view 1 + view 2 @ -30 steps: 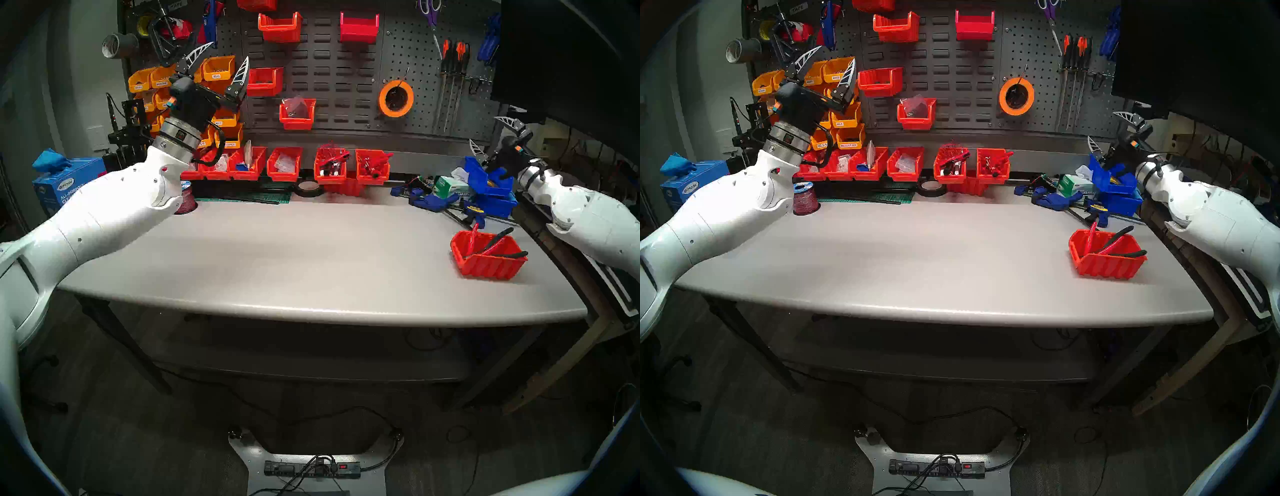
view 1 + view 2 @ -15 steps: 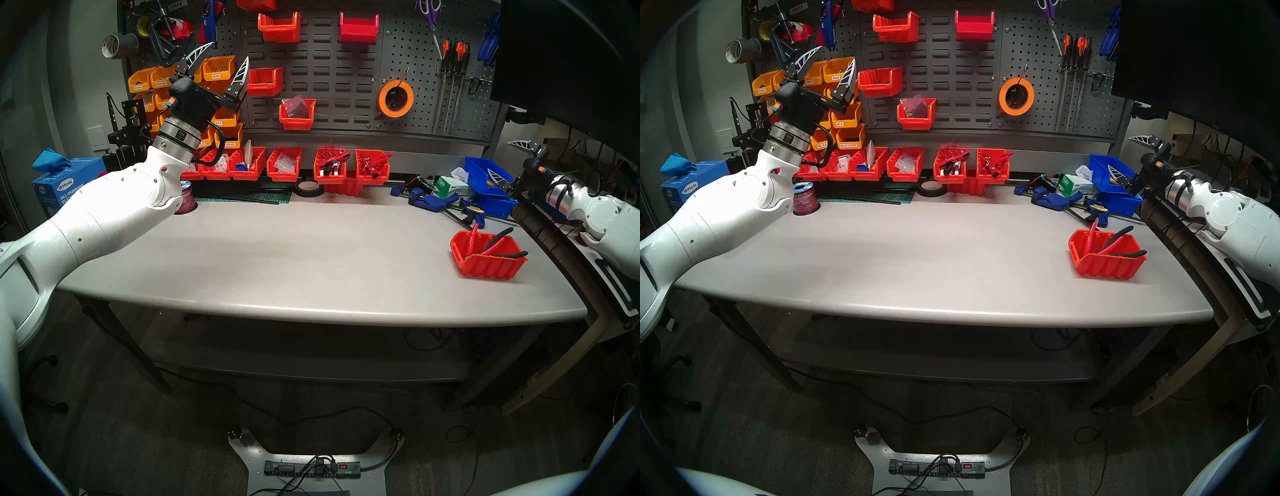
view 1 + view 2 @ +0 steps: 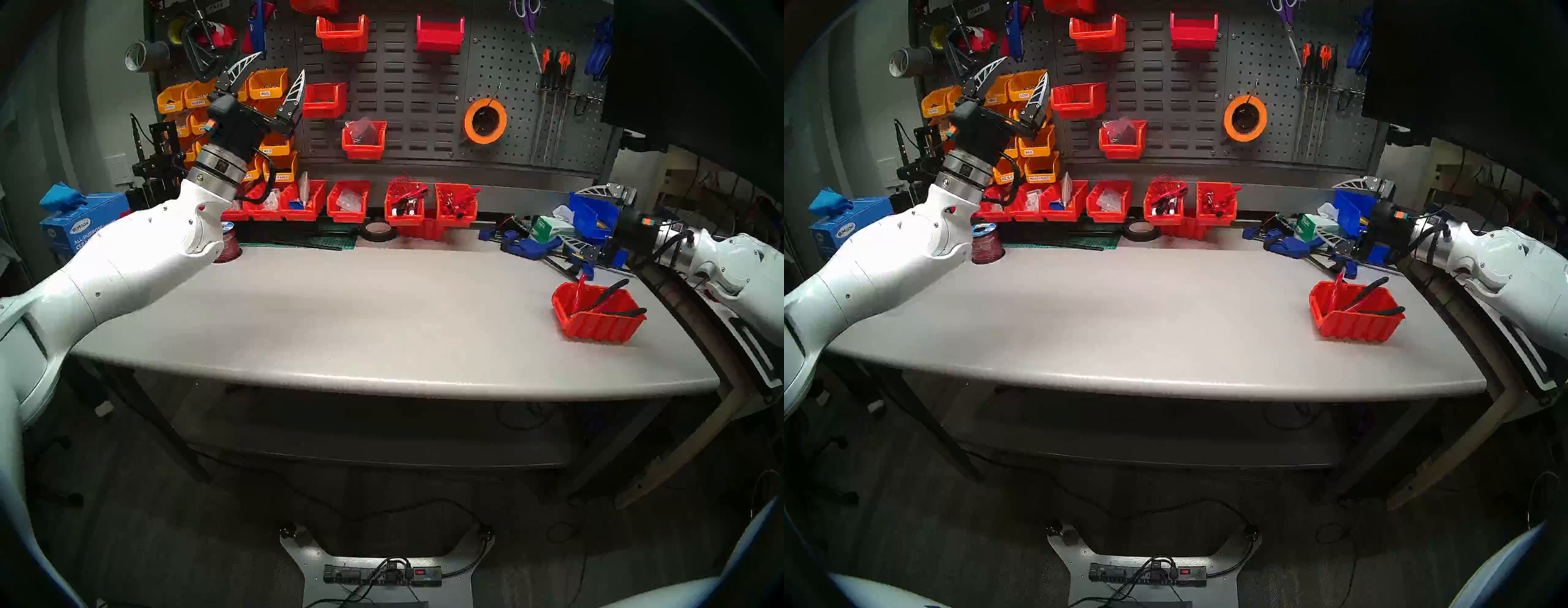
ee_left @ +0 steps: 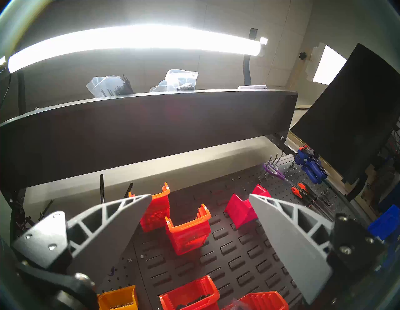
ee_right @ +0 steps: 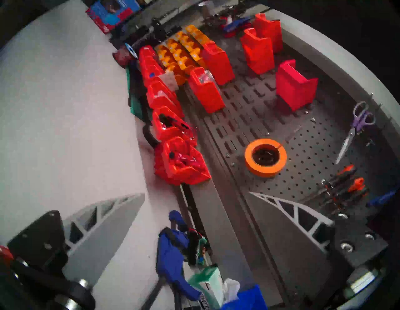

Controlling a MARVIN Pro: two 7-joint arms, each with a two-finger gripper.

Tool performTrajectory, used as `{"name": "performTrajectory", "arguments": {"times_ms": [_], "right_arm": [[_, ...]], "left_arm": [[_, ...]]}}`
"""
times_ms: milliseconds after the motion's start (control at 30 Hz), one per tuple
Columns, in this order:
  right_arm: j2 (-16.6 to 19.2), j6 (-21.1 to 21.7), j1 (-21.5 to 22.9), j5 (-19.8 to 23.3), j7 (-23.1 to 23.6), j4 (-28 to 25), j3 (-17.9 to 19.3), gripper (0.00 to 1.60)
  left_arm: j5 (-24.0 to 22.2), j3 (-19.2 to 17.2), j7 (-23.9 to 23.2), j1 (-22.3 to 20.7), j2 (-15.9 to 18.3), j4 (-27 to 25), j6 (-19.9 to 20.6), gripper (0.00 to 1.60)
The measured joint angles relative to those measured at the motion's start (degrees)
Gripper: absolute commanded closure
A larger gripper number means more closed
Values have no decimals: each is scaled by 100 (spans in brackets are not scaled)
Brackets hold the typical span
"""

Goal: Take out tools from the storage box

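The storage box [image 3: 602, 327] [image 3: 1356, 330], a small red-orange ribbed bin, stands at the table's right near the front. The tools lean inside it: red-handled cutters [image 3: 578, 292] [image 3: 1337, 283] and dark-handled pliers [image 3: 631, 313] [image 3: 1391, 311]. My right gripper [image 3: 570, 216] [image 3: 1327, 208] [image 5: 197, 193] is open and empty, lying level behind the box and pointing left over the blue clamps. Far off at the left, my left gripper [image 3: 281, 63] [image 3: 1026, 67] [image 4: 199, 194] is raised before the pegboard, open and empty. Neither wrist view shows the box.
Blue bar clamps [image 3: 530, 247], a green tissue box [image 3: 547, 227] and blue bins [image 3: 592, 212] crowd the back right corner. A row of red bins [image 3: 352, 206], a tape roll [image 3: 376, 231] and a wire spool [image 3: 229, 246] line the back. A dark monitor [image 3: 700, 76] hangs at upper right.
My right arm has swung down and turned, bringing its gripper from up beside the monitor to lie level over the clamps and blue bins. The left arm and the box have not moved.
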Motion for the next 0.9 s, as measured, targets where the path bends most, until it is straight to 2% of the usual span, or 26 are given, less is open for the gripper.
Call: {"name": "performTrajectory", "arguments": {"times_ms": [400, 900], "right_arm": [[179, 231, 31, 120, 1235, -329, -253, 0], [286, 692, 219, 228, 2395, 140, -335, 0]], "left_arm": [[-4, 2, -1, 8, -1, 1, 0, 0], [-9, 2, -2, 21, -2, 2, 0, 0]]}}
